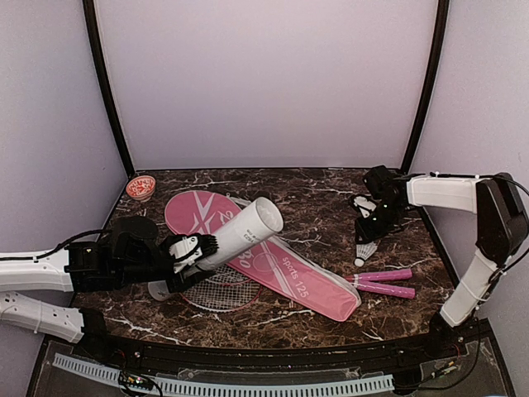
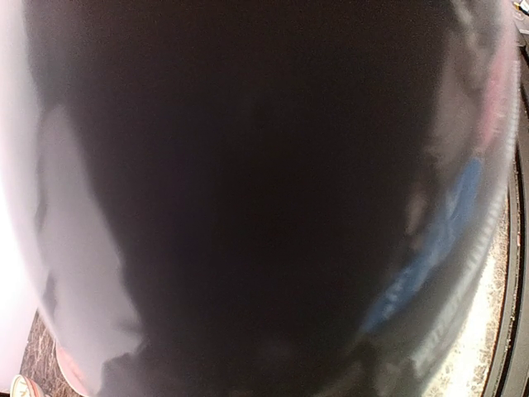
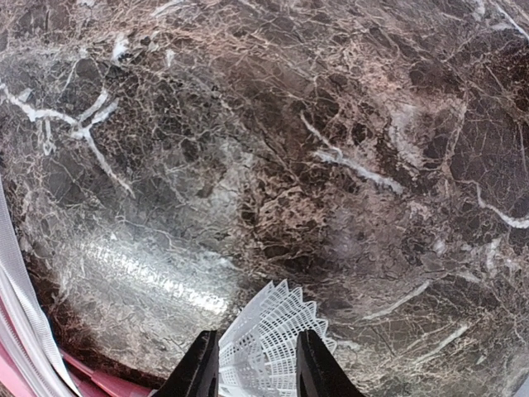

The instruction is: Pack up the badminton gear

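Mid-pack: left gripper (image 1: 192, 251) clamped on tilted tube (image 1: 245, 231); right gripper (image 3: 257, 337) pinching shuttlecock (image 1: 365, 251), not yet tubed; rackets (image 1: 385, 286) apparently unbagged beside bag (image 1: 291, 278); cap (image 1: 140, 187) off.

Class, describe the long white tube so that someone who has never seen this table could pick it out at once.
Find the pink racket-shaped bag lying across the dark marble table. Above its left half, the left end effector grips a long white tube, tilted up toward the back right. Unlike the small white plastic shuttlecock in the right end effector, it is a large smooth cylinder.
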Controlling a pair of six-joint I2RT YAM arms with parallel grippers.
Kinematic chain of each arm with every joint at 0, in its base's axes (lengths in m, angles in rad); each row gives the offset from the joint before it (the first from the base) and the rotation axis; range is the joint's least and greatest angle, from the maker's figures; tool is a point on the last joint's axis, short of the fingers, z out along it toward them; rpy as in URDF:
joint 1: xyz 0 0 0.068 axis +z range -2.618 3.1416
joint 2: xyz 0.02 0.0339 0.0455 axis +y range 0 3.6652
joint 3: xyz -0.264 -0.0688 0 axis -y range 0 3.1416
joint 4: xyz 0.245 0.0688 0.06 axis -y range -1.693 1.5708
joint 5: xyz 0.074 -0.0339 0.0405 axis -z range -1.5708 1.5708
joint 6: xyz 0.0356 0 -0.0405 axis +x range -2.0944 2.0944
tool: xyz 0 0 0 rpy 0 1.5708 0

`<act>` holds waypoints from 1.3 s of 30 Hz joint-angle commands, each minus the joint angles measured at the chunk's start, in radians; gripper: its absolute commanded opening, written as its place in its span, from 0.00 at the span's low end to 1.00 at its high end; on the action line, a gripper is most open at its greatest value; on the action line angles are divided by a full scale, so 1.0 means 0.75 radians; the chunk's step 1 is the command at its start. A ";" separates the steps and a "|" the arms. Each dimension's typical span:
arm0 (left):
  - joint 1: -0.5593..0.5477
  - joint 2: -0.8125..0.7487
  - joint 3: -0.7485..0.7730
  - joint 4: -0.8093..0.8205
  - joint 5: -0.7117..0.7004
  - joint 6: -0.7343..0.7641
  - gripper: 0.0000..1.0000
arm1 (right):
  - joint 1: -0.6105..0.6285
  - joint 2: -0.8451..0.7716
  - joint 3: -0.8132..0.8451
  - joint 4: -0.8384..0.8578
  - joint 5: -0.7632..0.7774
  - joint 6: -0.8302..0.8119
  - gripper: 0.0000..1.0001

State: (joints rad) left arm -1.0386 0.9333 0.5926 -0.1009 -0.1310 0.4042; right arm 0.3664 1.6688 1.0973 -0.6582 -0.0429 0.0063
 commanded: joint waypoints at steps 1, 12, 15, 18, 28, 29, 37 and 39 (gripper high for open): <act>-0.004 -0.018 0.003 0.060 0.001 0.006 0.42 | -0.004 -0.022 -0.016 0.004 -0.016 0.012 0.26; -0.004 -0.021 0.003 0.056 -0.006 0.002 0.42 | -0.006 -0.142 0.028 0.034 -0.067 0.055 0.00; -0.004 -0.027 0.002 0.067 -0.012 -0.011 0.42 | -0.004 -0.230 0.062 0.093 -0.106 0.083 0.00; -0.004 -0.029 0.005 0.071 -0.022 -0.028 0.42 | -0.006 -0.321 0.086 0.194 -0.152 0.117 0.00; -0.004 -0.007 0.038 0.062 -0.045 -0.088 0.42 | 0.069 -0.520 0.180 0.554 -0.325 0.278 0.00; -0.004 0.002 0.043 0.060 -0.043 -0.093 0.42 | 0.096 -0.533 0.207 0.561 -0.322 0.280 0.00; -0.002 0.061 0.068 0.117 -0.079 -0.188 0.42 | 0.360 -0.670 0.256 0.743 -0.351 0.273 0.00; -0.002 0.076 0.070 0.148 -0.073 -0.231 0.41 | 0.431 -0.702 0.225 0.810 -0.314 0.258 0.00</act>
State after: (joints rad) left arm -1.0382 0.9844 0.6071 -0.0765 -0.1684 0.3035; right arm 0.6098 1.1824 1.2713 -0.1905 -0.2871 0.2104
